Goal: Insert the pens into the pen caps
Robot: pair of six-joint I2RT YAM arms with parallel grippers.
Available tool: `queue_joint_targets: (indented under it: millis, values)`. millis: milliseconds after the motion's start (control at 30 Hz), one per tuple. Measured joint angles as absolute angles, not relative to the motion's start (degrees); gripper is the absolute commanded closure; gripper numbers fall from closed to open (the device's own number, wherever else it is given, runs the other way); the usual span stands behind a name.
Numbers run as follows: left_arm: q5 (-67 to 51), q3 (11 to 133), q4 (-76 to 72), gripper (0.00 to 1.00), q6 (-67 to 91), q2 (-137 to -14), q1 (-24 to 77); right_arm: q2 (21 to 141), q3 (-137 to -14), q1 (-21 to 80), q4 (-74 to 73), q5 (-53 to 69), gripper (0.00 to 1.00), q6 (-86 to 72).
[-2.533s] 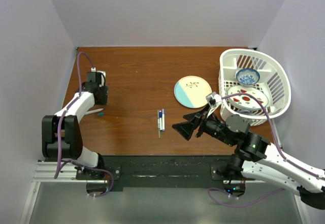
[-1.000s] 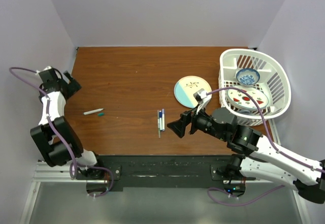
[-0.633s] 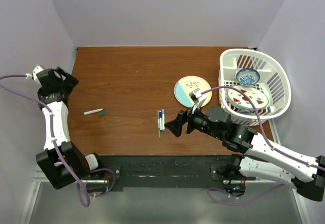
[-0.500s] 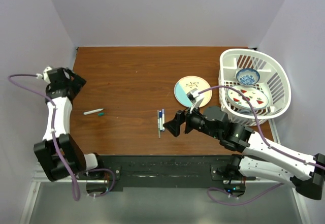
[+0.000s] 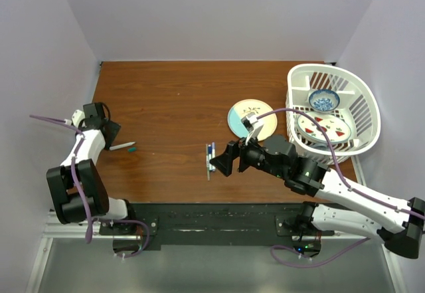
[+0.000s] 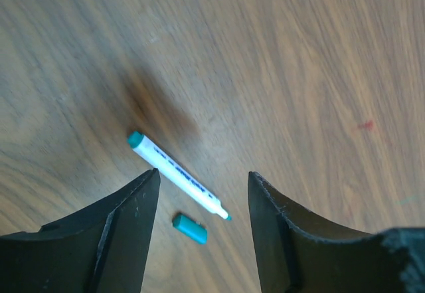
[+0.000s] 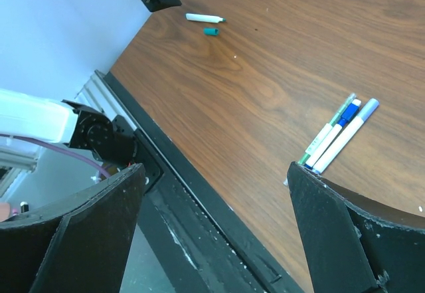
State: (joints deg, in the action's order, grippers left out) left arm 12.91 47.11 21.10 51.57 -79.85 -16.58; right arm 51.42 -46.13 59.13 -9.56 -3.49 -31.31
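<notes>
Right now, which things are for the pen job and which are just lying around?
For the job: the uncapped pen, the teal cap, the bunch of pens.
Just lying about: the plate, the white basket, the blue bowl, the red-patterned dish.

Brown wood-grain table (image 5: 172, 94), seen from above. Near its left edge lies a white stick pen (image 6: 178, 174) with a teal end plug and its tip bare. A loose green cap (image 6: 190, 229) lies just beside the tip, not touching it. At the centre, toward the near edge, three pens (image 7: 339, 137) lie side by side, touching and roughly parallel (one shows a dark blue section near its far end). Right of centre sits a round plate (image 5: 240, 117), part cream, part pale blue. A white slatted basket (image 5: 330, 71) stands at the table's right edge.
</notes>
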Motion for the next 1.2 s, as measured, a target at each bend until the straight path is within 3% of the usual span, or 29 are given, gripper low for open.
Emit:
queue_joint_targets:
  millis: [433,500,900,1067,1200]
  values:
    - [15.2,46.5,19.6,0.41,56.5,-88.6,-16.6,49.8,-46.1,59.1,-9.4,-3.9,0.08,-31.3]
    - [15.5,46.7,19.7,0.53,57.2,-89.1,-16.6,49.5,-46.1,59.1,-9.5,-4.0,0.08,-31.2]
    - [16.1,51.6,23.9,0.7,61.2,-93.7,-16.7,44.3,-44.5,59.1,-9.5,-6.5,0.07,-29.9]
    - [15.7,51.9,24.1,0.97,62.1,-94.0,-16.7,42.9,-44.4,59.1,-9.6,-6.7,0.07,-29.6]
    - [14.9,52.4,23.9,1.0,61.7,-94.3,-16.7,40.9,-43.9,59.1,-9.6,-7.1,0.07,-29.5]
